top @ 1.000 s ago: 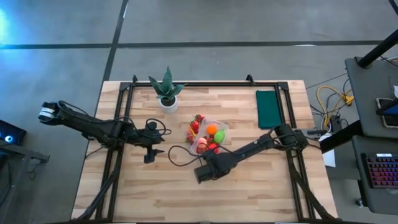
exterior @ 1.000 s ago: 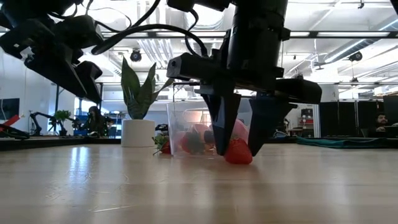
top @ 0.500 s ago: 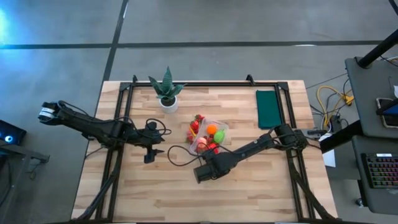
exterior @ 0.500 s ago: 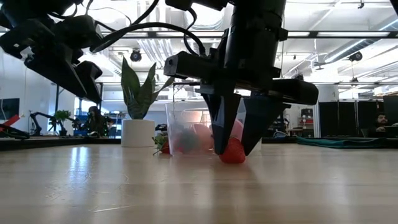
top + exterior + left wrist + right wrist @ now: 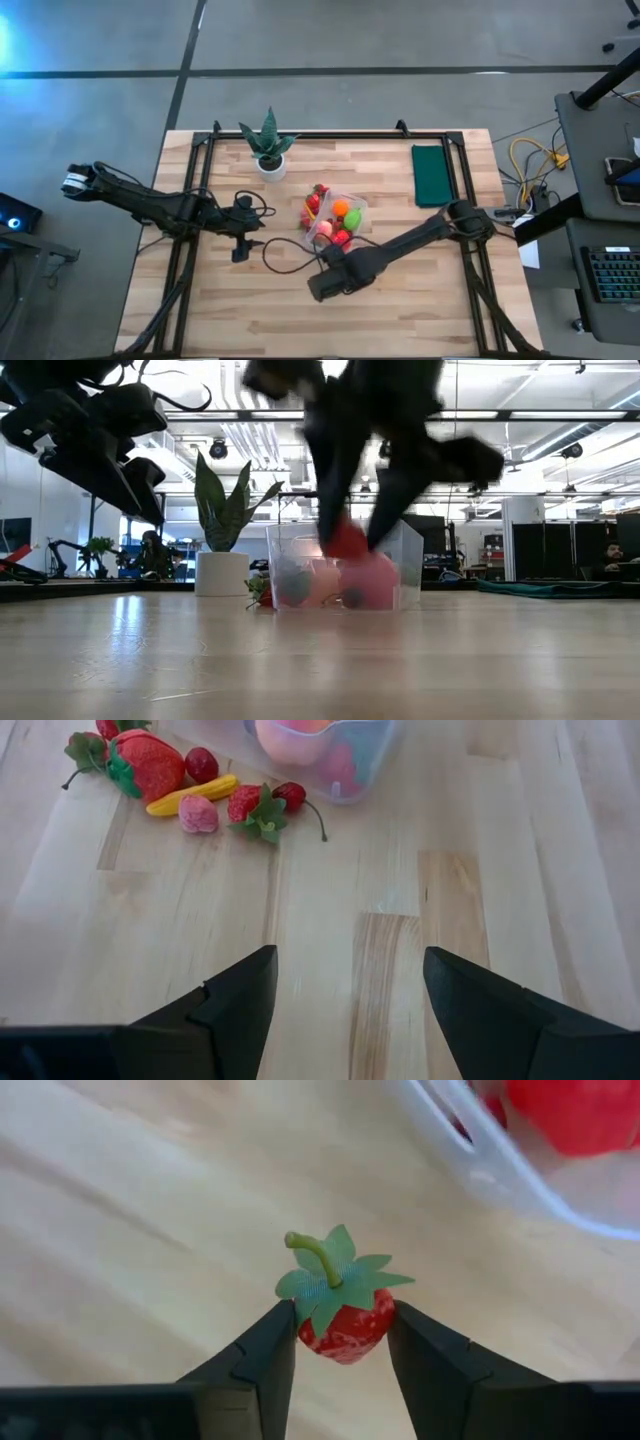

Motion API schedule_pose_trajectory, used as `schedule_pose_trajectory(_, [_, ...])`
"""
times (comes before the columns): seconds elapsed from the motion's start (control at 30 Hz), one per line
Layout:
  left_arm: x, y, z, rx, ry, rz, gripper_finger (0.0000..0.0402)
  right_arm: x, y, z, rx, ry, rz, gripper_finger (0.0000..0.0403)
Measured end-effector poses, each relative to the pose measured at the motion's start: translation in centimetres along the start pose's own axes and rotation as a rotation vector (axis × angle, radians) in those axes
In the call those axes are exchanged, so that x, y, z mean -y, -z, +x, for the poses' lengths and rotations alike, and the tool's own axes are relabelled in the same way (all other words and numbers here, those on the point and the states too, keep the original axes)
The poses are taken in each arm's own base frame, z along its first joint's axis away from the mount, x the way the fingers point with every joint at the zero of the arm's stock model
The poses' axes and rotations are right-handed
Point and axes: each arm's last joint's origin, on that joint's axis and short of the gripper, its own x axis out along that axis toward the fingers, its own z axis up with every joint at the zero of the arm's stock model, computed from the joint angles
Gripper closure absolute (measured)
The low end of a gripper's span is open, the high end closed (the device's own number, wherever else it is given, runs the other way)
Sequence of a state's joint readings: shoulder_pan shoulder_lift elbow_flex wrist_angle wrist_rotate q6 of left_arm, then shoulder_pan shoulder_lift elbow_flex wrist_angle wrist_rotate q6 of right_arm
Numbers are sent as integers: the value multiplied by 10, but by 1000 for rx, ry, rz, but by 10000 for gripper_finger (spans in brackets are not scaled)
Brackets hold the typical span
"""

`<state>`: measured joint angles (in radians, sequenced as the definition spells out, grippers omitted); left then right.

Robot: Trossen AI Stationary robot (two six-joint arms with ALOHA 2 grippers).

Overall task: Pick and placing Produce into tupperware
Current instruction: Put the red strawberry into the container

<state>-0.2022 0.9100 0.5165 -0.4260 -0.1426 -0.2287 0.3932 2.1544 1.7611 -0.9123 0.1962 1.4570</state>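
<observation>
My right gripper (image 5: 340, 1330) is shut on a red strawberry (image 5: 342, 1323) with a green cap and stem. In the low view the gripper (image 5: 350, 535) holds the strawberry (image 5: 347, 541) above the table, in front of the clear tupperware (image 5: 340, 568). The tupperware (image 5: 341, 218) holds orange, green, red and pink produce. More produce (image 5: 150, 765) lies on the wood at the tub's left side (image 5: 315, 200). My left gripper (image 5: 345, 1000) is open and hovers left of the tub (image 5: 243, 240), touching nothing. My right gripper pinches the strawberry's red body (image 5: 335, 1335) between its two fingers, one on each side. The fingers (image 5: 335, 480) come from above, pointing down. The berry is lifted clear of the table, and its green cap (image 5: 335, 1285) shows past the fingertips.
A spiky potted plant (image 5: 267, 145) stands toward the far left of the table. A dark green cloth (image 5: 432, 175) lies flat at the far right. Bare wood stretches along the near side of the table (image 5: 300, 320). Cables trail between the arms (image 5: 285, 250).
My right gripper's fingers closed in on the strawberry as it lay on the table in front of the tub, then rose fast with it. The berry now hangs well above the wood. The wrist also shifted a little toward the table's near left.
</observation>
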Motion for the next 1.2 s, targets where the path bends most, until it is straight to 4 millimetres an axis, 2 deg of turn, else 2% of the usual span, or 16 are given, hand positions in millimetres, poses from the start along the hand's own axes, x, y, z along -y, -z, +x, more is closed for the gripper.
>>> schedule_pose_trajectory(0.17, [0,0,0,0,0,0,164,-6,-14,-54,120,-122,22,263])
schedule_pose_trajectory(0.27, [0,-1,0,8,-2,-1,164,1,-31,-87,240,-153,55,260])
schedule_pose_trajectory(0.33, [0,-1,0,17,-7,-2,164,10,-50,-98,254,-129,66,257])
schedule_pose_trajectory(0.4, [0,-4,0,42,-8,-6,164,21,-68,-96,241,-68,50,253])
schedule_pose_trajectory(0.53, [1,-8,0,83,-1,-12,164,31,-93,-75,153,4,2,239])
schedule_pose_trajectory(0.7, [1,-9,0,97,-4,-16,164,34,-98,-57,111,65,-17,208])
schedule_pose_trajectory(0.83, [1,-11,-2,124,-14,-31,164,41,-97,-55,90,137,17,183])
schedule_pose_trajectory(1.0, [0,-11,-2,135,-46,-44,164,42,-93,-72,126,116,46,161])
schedule_pose_trajectory(1.2, [-1,-13,-2,146,-49,-57,164,47,-82,-116,295,40,124,159])
